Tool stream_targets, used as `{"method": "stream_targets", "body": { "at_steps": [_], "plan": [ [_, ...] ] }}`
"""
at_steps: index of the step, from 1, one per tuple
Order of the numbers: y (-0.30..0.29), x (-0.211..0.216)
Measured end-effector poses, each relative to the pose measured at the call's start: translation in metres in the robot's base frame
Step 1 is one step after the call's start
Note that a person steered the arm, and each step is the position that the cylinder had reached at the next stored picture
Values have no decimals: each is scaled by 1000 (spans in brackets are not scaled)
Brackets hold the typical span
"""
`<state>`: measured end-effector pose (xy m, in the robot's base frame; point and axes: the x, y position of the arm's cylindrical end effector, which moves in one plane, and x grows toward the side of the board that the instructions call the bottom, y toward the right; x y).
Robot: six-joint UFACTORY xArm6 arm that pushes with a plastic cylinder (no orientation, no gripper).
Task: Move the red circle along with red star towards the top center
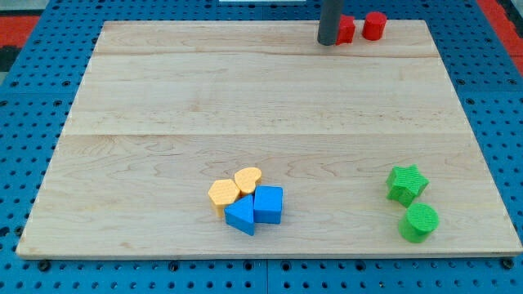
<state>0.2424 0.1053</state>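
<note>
The red circle stands near the board's top edge, right of centre. The red star sits just to its left, partly hidden behind my rod. My tip rests on the board touching the star's left side. The circle and star stand a small gap apart.
A yellow hexagon, a yellow heart, a blue triangle and a blue square-like block cluster at the bottom centre. A green star and a green circle sit at the bottom right. The wooden board lies on blue pegboard.
</note>
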Motion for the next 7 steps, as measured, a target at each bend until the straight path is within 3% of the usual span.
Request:
{"method": "stream_targets", "body": {
  "at_steps": [1,3,7],
  "plan": [
    [-1,3],
    [-30,84],
    [-23,86]
  ]
}}
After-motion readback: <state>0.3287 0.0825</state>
